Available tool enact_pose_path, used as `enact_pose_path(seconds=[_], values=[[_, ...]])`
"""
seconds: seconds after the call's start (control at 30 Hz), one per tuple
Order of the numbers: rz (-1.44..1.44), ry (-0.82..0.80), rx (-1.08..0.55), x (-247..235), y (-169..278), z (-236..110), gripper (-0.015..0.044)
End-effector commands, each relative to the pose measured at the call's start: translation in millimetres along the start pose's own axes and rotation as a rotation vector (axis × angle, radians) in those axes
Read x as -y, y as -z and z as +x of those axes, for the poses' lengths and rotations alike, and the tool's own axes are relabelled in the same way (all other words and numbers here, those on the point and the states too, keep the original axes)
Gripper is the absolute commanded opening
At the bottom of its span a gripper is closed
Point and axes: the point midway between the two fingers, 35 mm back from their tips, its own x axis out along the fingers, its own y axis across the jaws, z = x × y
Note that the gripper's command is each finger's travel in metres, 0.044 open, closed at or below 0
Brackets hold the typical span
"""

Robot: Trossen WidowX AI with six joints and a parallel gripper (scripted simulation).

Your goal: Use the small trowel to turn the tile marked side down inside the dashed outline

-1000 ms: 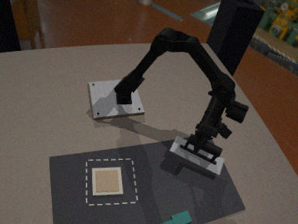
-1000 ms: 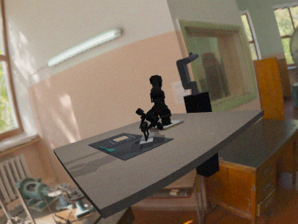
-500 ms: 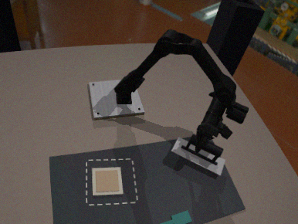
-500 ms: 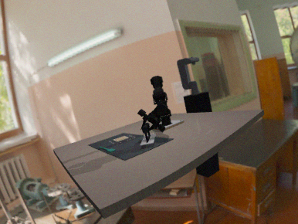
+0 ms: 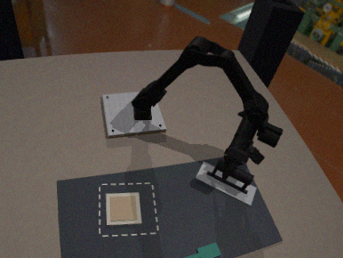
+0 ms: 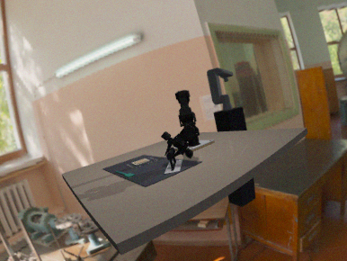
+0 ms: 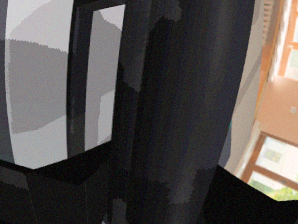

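Observation:
The tile [image 5: 123,209] [image 6: 141,161] lies flat on the mat inside the dashed outline [image 5: 99,231]. Its upper face shows a tan square within a cream border; I cannot tell whether this is the marked side. My gripper [image 5: 230,179] [image 6: 172,164] is at the mat's right part, well away from the tile, shut on the black bar handle of the trowel. The trowel's pale flat blade [image 5: 250,197] [image 6: 177,167] [image 7: 35,100] is low over the mat, slightly slanted; whether it touches is unclear. The fingertips are hard to make out against the dark handle.
The dark mat [image 5: 80,196] [image 6: 148,180] lies on the table [image 5: 40,133] [image 6: 216,162]. A green flat piece [image 5: 209,250] [image 6: 123,174] lies at the mat's front part. The arm's pale base plate [image 5: 116,104] is behind the mat. The table's edge is beyond the arm on the right.

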Motion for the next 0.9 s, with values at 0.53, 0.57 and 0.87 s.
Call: enact_pose_path(seconds=[0.53,0.57,0.87], values=[[0.002,0.005,0.003,-1,0,1,0.0300],[0.002,0.005,0.003,-1,0,1,0.0300],[0.003,0.000,0.003,-2,-2,-24,0.0300]])
